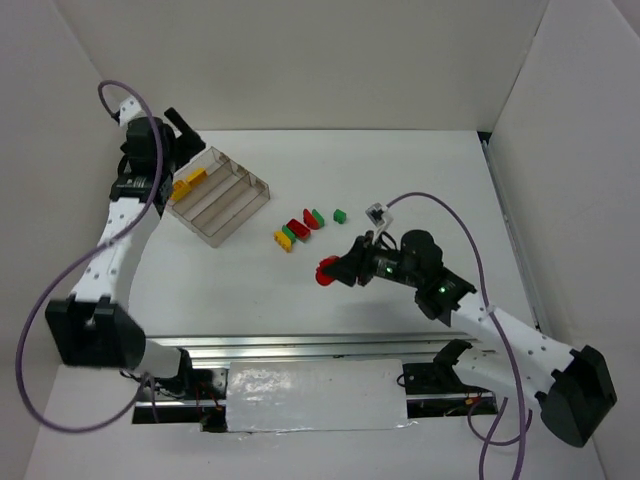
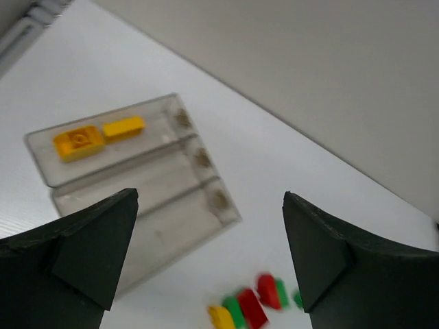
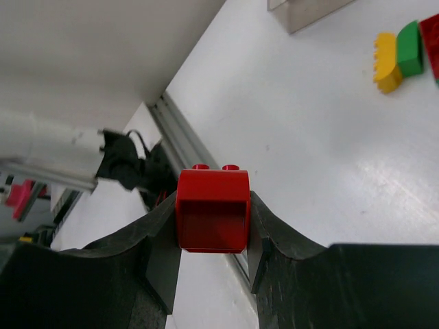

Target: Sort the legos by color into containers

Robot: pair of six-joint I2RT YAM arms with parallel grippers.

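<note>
Because the right gripper (image 3: 212,205) is clamped on the red lego (image 3: 212,199) from both sides, we see only its hollow underside and two studs in the right wrist view. Overhead it reads as a small red patch held off the table (image 1: 420,170), well apart from the tray (image 1: 228,212). We count two yellow legos (image 1: 184,185) lying end to end in the tray compartment nearest the left wall (image 1: 50,150). Six loose legos (image 1: 300,227) lie right of the tray: a close diagonal row of one yellow, one green, two red and one green, then a lone green lego (image 1: 340,214) just beside it. That gives three of each colour. The left wrist view cuts this row at its bottom edge and behind one finger (image 2: 343,260); the right wrist view cuts it at the frame edge. The left gripper (image 2: 209,199) hangs near the tray's far-left corner, jaws wide apart and holding nothing. White table separates tray from row and row from right gripper. Walls close three sides; a metal rail (image 1: 300,348) marks the near edge. One small white object (image 1: 376,212) by the right arm's cable (image 1: 440,200) we cannot identify.
</note>
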